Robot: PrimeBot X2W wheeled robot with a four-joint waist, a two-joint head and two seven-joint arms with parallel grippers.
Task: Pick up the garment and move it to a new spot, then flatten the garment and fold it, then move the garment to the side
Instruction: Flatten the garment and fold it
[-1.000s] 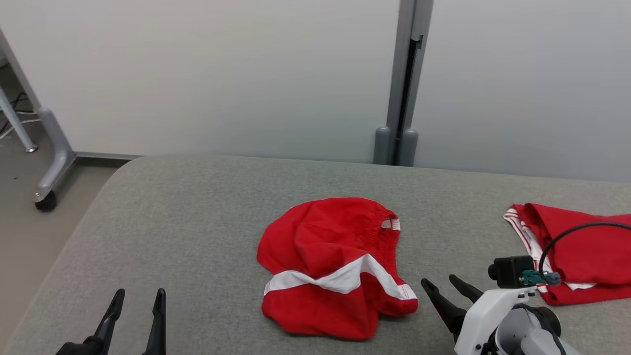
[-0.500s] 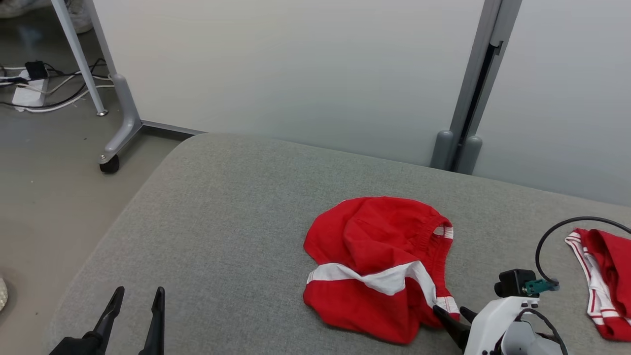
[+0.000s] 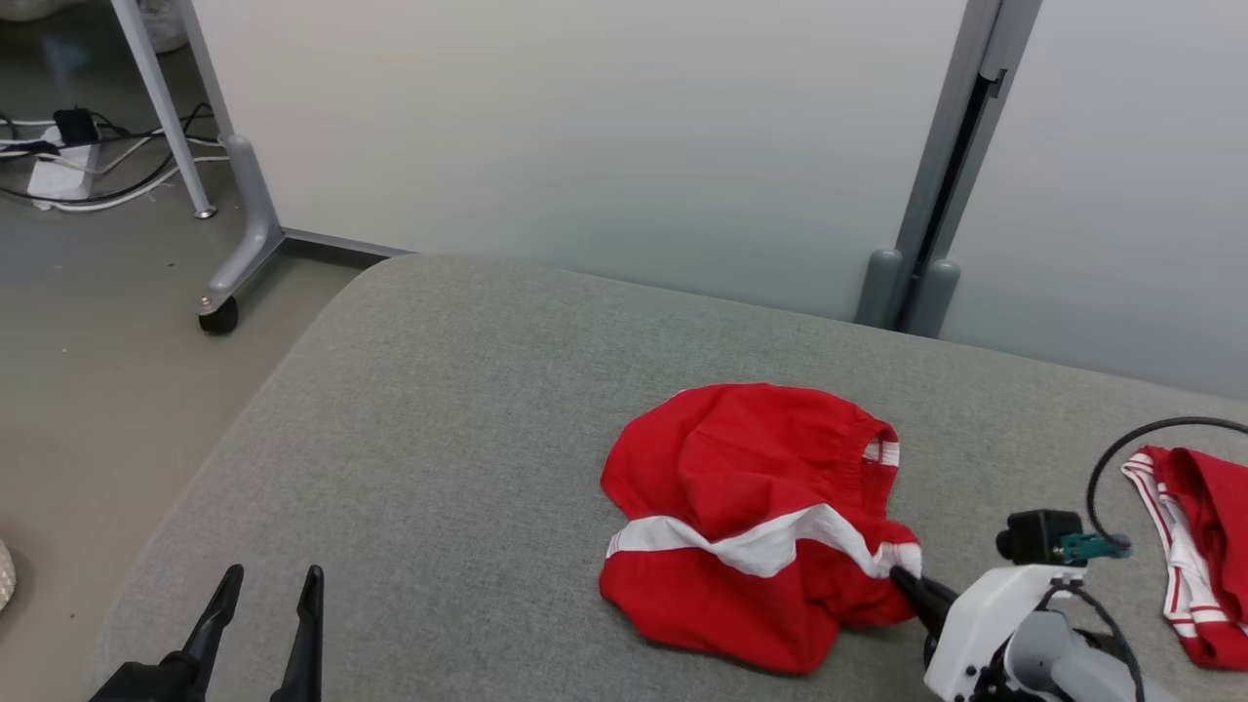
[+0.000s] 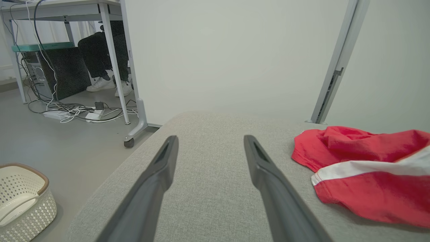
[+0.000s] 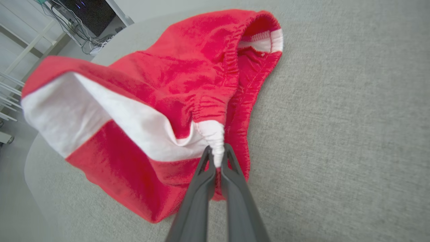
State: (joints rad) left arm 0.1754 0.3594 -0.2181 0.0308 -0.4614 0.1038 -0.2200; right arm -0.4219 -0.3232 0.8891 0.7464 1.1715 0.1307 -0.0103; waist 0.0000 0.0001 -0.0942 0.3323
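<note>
Fabric at the white-trimmed corner of the red garment (image 3: 741,487), crumpled midway across the grey pad (image 3: 439,409), is pinched in my right gripper (image 5: 217,151), my left gripper (image 4: 210,144) spread and idle, so I'd lift slowly, minding that thin pinch.

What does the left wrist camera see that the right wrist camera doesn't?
Left wrist camera's extras: the open left gripper, a white basket on the floor, and a person's legs under a desk. Right wrist camera's extras: the right gripper, pinched shut on an edge of the red shorts. Both share the red shorts and the grey padded table.
</note>
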